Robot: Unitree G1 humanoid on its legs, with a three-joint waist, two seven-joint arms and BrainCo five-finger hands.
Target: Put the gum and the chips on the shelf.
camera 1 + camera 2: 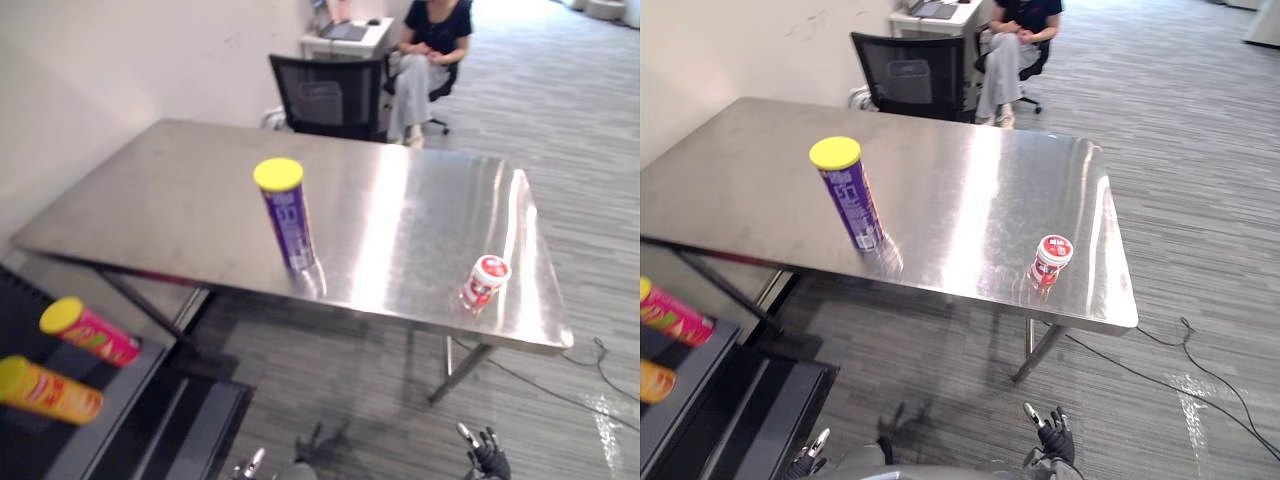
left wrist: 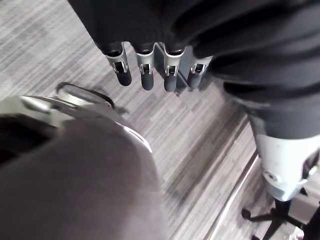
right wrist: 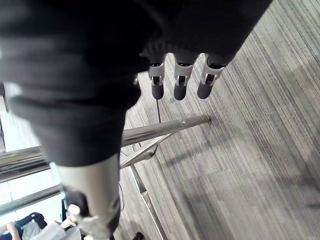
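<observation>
Left hand [image 1: 812, 445], right hand [image 1: 1053, 437] low, fingers [image 3: 180, 82] loose — seemingly empty, chips [image 1: 288, 222], gum [image 1: 484, 282] upright on table [image 1: 150, 200]

A chips can [image 1: 287, 218] stands upright on the tabletop [image 1: 160, 200], near its front edge and a little left of the middle. The gum tub [image 1: 484, 282] stands well apart to the can's right, close to the front right corner. Below and left of the tabletop is a shelf [image 1: 120, 400]. On it one tube [image 1: 90, 332] stands upright behind a second tube [image 1: 48, 390]. An office chair [image 1: 325, 97] stands behind the tabletop. Behind it a person [image 1: 425, 50] sits beside a small desk [image 1: 355, 40].
</observation>
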